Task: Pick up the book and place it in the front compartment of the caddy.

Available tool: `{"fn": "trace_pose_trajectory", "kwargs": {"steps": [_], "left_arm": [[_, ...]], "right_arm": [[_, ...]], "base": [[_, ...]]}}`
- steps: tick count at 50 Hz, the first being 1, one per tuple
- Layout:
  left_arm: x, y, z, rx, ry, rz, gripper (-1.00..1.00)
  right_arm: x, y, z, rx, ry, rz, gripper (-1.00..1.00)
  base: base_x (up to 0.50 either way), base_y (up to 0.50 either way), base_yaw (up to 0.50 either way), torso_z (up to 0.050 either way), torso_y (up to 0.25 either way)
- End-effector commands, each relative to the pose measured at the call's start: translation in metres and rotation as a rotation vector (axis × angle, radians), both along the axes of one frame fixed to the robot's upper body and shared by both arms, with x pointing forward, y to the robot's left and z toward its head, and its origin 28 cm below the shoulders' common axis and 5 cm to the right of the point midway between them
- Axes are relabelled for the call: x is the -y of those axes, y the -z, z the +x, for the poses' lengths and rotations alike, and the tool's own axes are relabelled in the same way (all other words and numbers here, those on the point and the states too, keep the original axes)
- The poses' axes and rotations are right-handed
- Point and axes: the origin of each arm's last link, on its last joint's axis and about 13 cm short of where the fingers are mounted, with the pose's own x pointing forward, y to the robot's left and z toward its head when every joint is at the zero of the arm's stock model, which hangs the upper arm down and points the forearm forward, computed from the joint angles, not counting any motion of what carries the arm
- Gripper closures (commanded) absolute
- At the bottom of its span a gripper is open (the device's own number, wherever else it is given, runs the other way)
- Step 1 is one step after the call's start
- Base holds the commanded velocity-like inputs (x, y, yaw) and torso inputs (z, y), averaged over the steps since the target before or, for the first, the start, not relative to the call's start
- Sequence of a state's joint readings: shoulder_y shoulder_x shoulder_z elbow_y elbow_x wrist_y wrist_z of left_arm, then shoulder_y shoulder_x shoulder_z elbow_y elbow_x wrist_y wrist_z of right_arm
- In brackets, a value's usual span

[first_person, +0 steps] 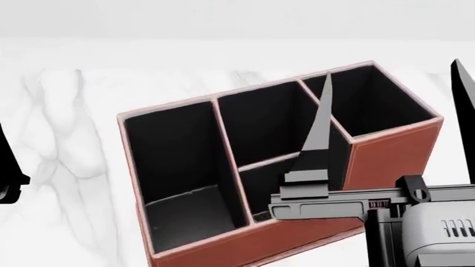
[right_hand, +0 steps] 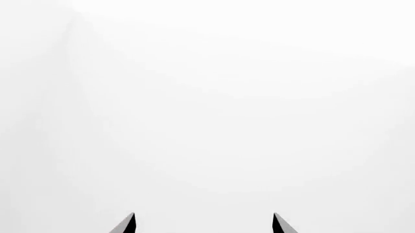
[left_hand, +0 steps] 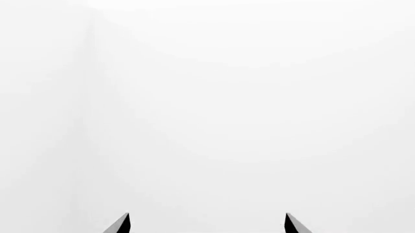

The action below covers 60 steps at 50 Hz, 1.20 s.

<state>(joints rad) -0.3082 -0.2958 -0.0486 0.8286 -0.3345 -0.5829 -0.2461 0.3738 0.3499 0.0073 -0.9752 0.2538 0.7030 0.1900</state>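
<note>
The caddy [first_person: 386,156], a reddish-brown box with black lining, stands on the marble top in the head view. Two short cells in its middle share a thin crosswise divider. The larger, farther one is the back compartment [first_person: 267,125]. My right gripper [first_person: 392,67] is raised in front of the caddy, fingers pointing up and wide apart, nothing between them. In the right wrist view the right gripper [right_hand: 203,216] faces only blank white. The left gripper [left_hand: 207,216] is also open and empty; only a black part of it [first_person: 9,172] shows at the head view's left edge. The book is out of view.
A long full-length cell [first_person: 178,167] takes up the caddy's left side, and a taller end section [first_person: 371,105] its right. The white marble tabletop [first_person: 67,139] spreads round the caddy, with a pale wall behind it.
</note>
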Motion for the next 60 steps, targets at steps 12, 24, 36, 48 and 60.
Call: {"fn": "trace_pose_trajectory", "kwargs": {"steps": [12, 24, 36, 48, 60], "left_arm": [[0.0, 0.001, 0.0, 0.0, -0.002, -0.002, -1.0], [-0.001, 0.001, -0.001, 0.0, -0.003, -0.004, -1.0], [-0.001, 0.001, -0.001, -0.002, -0.004, -0.004, -1.0], [-0.001, 0.002, -0.001, -0.004, -0.005, -0.003, -1.0], [-0.003, 0.003, -0.001, -0.006, -0.013, -0.009, -1.0]], "right_arm": [[-0.001, 0.002, 0.0, -0.004, -0.002, -0.015, -1.0], [-0.001, 0.002, 0.0, -0.005, 0.003, -0.022, -1.0], [0.002, -0.001, -0.002, -0.026, -0.012, -0.014, -1.0], [0.027, -0.034, -0.004, -0.094, -0.103, -0.088, -1.0], [0.055, -0.045, 0.003, -0.156, -0.245, -0.272, -1.0]], "base": [[0.5, -0.01, 0.0, 0.0, 0.001], [0.21, 0.0, 0.0, 0.0, 0.002], [0.0, 0.0, 0.0, 0.0, 0.0], [0.0, 0.0, 0.0, 0.0, 0.0], [0.0, 0.0, 0.0, 0.0, 0.0]]}}
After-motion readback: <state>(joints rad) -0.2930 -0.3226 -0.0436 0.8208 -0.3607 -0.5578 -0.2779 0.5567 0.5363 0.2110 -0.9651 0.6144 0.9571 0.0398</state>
